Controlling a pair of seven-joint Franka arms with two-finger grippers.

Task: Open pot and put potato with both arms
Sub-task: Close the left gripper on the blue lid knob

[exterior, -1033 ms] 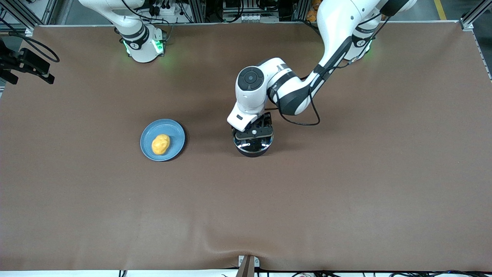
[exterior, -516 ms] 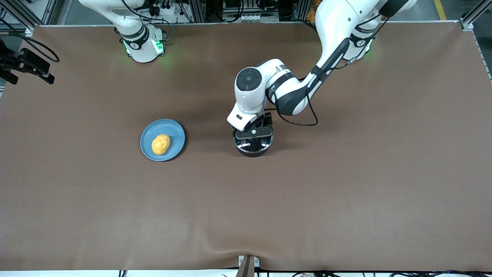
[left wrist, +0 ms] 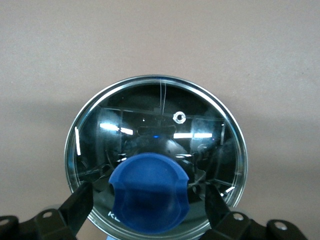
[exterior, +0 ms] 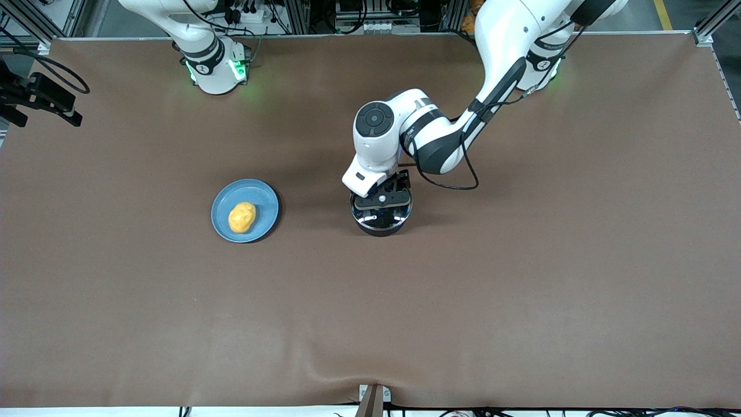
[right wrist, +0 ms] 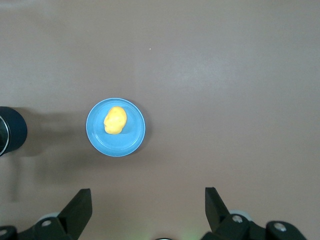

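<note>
Plate [exterior: 263,198]: shallow, blue, round, toward the right arm's end of the table
Glass lid [left wrist: 150,110]: round, clear, metal-rimmed, with a small vent hole
Lid knob [left wrist: 149,200]: blue, at the lid's centre
Table cover [exterior: 521,289]: brown

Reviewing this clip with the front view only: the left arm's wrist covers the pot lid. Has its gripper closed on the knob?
Observer: No. The left wrist view shows the left gripper open, with its fingers on either side of the blue knob and a gap at each.
Operator: And the right gripper? I only see it at the left edge.
Observer: The right gripper waits open, high over the table, with the potato on the plate below.
Operator: Anything inside the pot?
Observer: Cannot tell. The glass lid shows only reflections.
</note>
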